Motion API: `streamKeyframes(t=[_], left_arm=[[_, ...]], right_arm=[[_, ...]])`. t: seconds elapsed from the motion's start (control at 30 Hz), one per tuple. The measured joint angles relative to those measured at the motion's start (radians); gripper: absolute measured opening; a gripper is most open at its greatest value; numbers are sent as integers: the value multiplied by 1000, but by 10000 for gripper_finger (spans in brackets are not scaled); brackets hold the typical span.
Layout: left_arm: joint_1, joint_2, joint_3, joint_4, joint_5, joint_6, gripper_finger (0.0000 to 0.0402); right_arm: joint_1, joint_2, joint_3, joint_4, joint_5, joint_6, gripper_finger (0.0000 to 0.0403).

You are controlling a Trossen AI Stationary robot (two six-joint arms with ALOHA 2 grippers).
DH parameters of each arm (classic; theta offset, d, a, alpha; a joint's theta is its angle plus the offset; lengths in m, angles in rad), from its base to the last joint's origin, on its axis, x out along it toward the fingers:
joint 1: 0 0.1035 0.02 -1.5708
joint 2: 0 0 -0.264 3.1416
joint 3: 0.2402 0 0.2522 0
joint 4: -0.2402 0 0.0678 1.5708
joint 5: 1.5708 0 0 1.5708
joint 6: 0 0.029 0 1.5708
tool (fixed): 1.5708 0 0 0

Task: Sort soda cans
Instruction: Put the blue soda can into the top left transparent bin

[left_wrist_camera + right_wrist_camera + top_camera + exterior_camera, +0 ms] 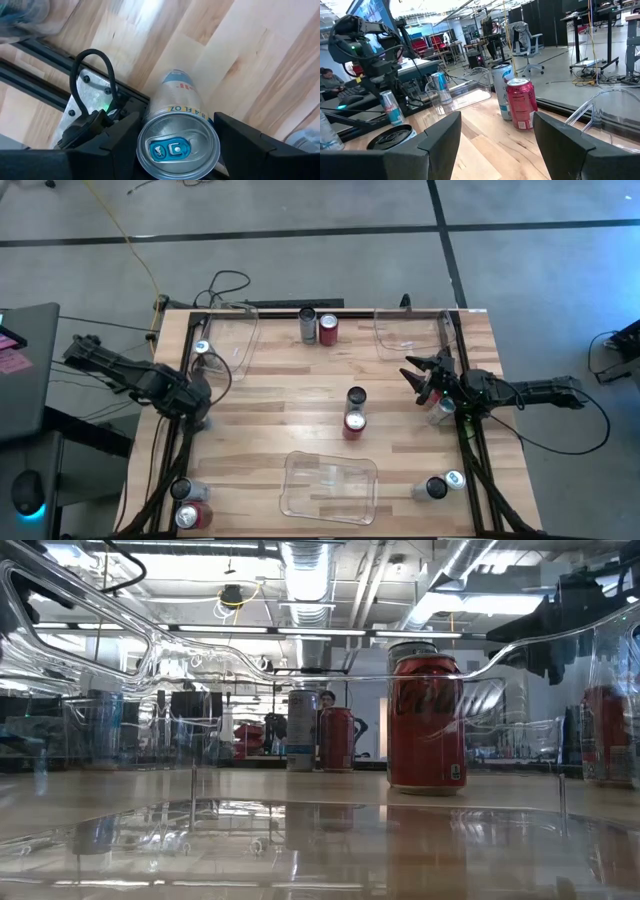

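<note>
**A:** Where is the left gripper (177, 120)?

**B:** At the table's left edge, set around a slim silver-blue aluminium soda can (178, 147) that stands upright on the boards. Whether it has a firm hold yet, I cannot tell. The can's lid is brushed metal with a blue pull-tab, its wall smooth and printed.

**A:** And the right gripper (497, 119)?

**B:** It hangs over the table's right side, jaws apart, holding nothing.

**A:** How far along is the sorting?

**B:** Barely begun, I judge. The three clear rectangular plastic bins (300, 498) look empty: glossy, thin-walled, with rounded corners. One silver-blue can at the far-left bin's edge (203, 348) may be in or just beside it; I cannot say.

**A:** The rest?

**B:** Scattered in mixed pairs on the pale wooden plank table (270, 395). A glossy red can (354, 423) touches a dark grey can (356, 397) at the centre. A silver can (308, 323) stands just beside another red can (328, 330) at the far edge. More pairs wait at both near corners, so nearly everything is left to do.
</note>
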Motion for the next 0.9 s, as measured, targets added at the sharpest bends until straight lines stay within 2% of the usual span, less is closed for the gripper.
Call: streamKeyframes(t=[0.17, 0.37, 0.57, 0.9], left_arm=[[48, 10, 31, 0, -12, 11, 227], [105, 51, 145, 10, -54, 76, 228], [223, 137, 283, 18, -158, 260, 227], [472, 331, 502, 16, -182, 577, 227]], right_arm=[[0, 0, 0, 10, 0, -18, 270], [0, 0, 0, 25, 0, -27, 270], [0, 0, 0, 35, 0, -47, 270], [0, 0, 0, 38, 0, -53, 270]])
